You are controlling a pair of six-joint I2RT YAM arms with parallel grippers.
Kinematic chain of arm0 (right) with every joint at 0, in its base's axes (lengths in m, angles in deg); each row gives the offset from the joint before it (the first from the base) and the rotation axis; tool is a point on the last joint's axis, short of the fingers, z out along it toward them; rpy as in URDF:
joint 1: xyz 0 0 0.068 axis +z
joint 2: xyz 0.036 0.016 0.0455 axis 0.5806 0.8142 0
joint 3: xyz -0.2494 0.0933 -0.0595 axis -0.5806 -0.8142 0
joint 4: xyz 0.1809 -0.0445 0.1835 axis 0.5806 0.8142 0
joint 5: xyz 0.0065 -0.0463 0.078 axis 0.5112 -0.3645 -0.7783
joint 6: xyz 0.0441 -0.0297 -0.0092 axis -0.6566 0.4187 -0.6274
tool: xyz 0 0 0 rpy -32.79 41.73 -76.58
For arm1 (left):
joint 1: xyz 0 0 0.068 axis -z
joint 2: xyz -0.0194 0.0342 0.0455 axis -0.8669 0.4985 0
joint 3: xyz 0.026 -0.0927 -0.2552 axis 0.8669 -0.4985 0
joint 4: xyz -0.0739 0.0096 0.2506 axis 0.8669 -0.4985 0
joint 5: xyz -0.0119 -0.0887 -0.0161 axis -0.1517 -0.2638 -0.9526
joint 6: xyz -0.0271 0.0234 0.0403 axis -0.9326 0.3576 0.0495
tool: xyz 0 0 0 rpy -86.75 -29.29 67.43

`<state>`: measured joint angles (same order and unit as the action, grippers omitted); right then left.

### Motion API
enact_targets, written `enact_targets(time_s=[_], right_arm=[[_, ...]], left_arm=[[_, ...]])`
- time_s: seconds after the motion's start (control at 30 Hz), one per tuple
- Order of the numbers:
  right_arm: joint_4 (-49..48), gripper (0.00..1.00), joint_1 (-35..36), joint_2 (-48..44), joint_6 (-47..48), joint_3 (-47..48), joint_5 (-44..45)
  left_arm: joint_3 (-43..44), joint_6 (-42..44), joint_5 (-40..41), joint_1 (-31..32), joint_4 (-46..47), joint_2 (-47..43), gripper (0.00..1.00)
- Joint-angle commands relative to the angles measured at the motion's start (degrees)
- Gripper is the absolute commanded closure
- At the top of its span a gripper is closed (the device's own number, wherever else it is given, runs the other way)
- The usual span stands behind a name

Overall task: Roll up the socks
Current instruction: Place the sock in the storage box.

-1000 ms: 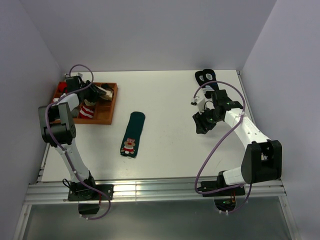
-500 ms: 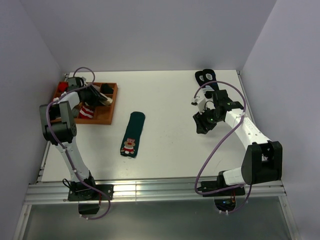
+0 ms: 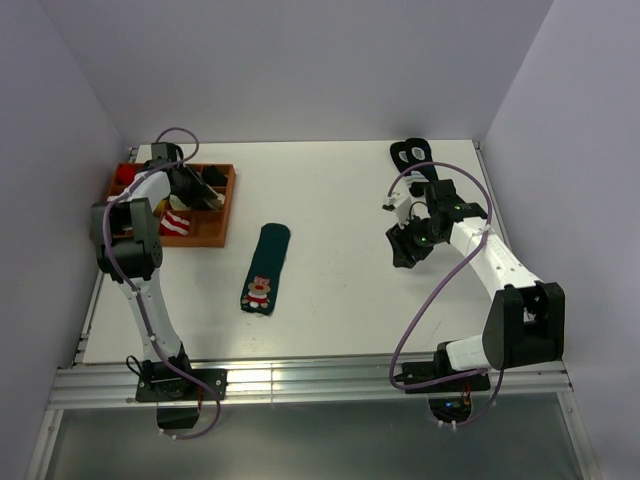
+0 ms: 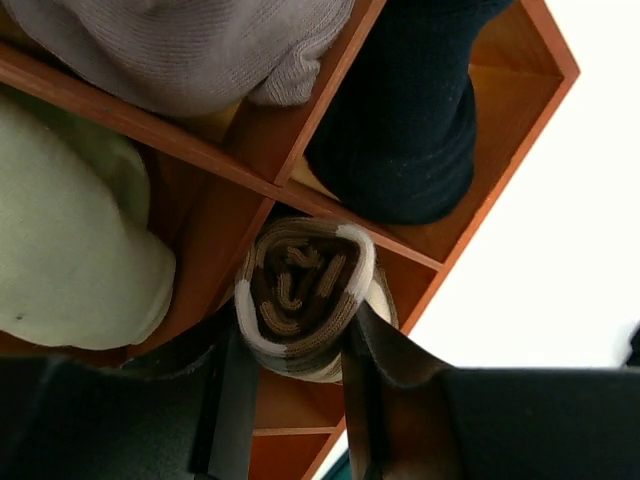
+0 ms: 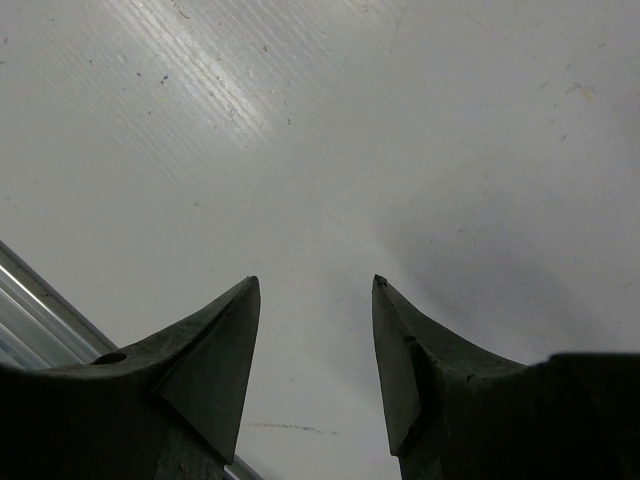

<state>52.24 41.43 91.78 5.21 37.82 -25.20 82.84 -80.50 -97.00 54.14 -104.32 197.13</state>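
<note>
Bear artwork in red and cream marks the near end of the dark green sock. That sock lies flat and unrolled on the white bench, just right of the wooden tray and a little nearer the arm bases.

Well to the right of the tray, the right arm leans up from its base and bends leftward at the elbow. The right tool points down at bare bench with its fingers spread and nothing between them.

The left arm rises along the tray's left side. Its forearm reaches past the tray's far edge, and the wrist folds back so that the left tool aims down into the tray. Its two dark fingers pinch the brown striped sock, rolled into a tight spiral with cream bands and seen end on. The roll sits over a compartment at the tray's right edge; whether it rests on the floor there I cannot tell.

Neighbouring compartments hold a dark sock, a grey knit sock and a pale sock. A red-and-white striped sock lies at the tray's near end.

Far right of the tray, at the bench's back edge, lie black socks with pale marks.
</note>
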Motion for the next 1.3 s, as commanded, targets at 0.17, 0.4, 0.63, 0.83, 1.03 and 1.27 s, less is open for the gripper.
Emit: enact_targets(time_s=[0.17, 0.4, 0.63, 0.83, 1.03, 1.27], right_arm=[[-0.73, 0.44, -0.57, -0.8, 1.07, -0.06, -0.18], [-0.91, 0.44, -0.57, -0.45, 1.07, -0.59, -0.35], [-1.0, 0.44, -0.57, -0.71, 0.81, -0.41, -0.53], [-0.82, 0.44, -0.66, -1.06, 0.72, -0.58, -0.44], [-0.73, 0.44, -0.57, -1.42, 0.98, -0.67, -0.09], [-0.64, 0.44, -0.57, -1.51, 0.98, -0.67, 0.08]], left_arm=[[4.55, -4.95, 14.59, 3.93, -10.19, 8.67, 1.0], [3.16, -4.6, 14.25, 4.46, -8.89, 7.89, 0.87], [2.88, -4.43, 15.13, 4.46, -8.8, 2.97, 0.7], [3.41, -3.99, 15.22, 4.72, -9.41, 0.51, 0.55], [2.71, -3.9, 15.04, 4.81, -8.71, -1.08, 0.51], [3.32, -4.25, 15.74, 5.34, -9.41, -2.31, 0.49]])
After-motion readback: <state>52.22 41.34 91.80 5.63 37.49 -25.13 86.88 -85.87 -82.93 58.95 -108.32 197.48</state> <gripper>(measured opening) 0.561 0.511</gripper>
